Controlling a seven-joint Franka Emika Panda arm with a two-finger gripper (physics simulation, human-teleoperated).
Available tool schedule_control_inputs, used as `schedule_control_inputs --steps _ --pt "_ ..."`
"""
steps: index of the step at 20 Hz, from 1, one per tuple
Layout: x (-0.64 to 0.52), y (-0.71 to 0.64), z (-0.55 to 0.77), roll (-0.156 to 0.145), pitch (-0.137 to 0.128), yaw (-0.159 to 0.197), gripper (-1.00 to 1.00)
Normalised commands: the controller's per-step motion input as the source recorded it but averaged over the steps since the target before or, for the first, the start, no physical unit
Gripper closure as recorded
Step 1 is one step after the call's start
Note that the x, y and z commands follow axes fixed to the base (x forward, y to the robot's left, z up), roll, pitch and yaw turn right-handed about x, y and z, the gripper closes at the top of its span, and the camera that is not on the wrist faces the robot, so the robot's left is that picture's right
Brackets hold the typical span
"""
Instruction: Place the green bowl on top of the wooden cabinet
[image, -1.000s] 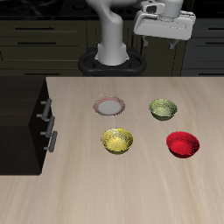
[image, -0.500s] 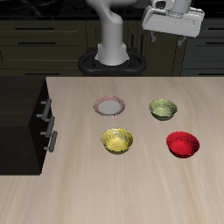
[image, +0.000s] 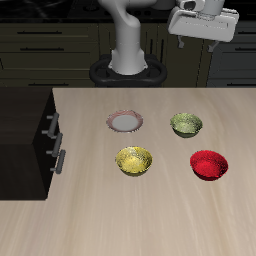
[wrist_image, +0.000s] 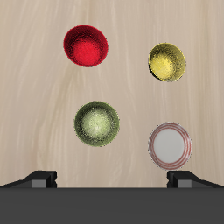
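Above table (image: 150, 210), arm raised high.

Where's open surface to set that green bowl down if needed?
The wooden cabinet top is bare. The tabletop between the yellow bowl, red bowl and front edge is free. It is crowded among the plate, green bowl and those bowls.
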Motion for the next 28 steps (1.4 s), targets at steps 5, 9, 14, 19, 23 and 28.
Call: schedule_control_inputs --steps 5,9,14,19,23,28 --pt "-0.03 0.20 0.07 0.012 -0.008 -0.026 -1.00" --pt "-0.01 0.15 -0.10 -0.015 -0.047 0.060 -1.00" --pt "0.09 0.04 -0.30 -0.005 0.053 0.002 -1.00" --pt "0.06 0.01 -0.31 -0.010 0.037 0.020 -1.00" --pt "0.06 -0.04 -0.21 -0.005 0.032 -0.004 -1.00" --pt "0.09 -0.14 -0.27 -0.022 0.044 -0.008 -1.00"
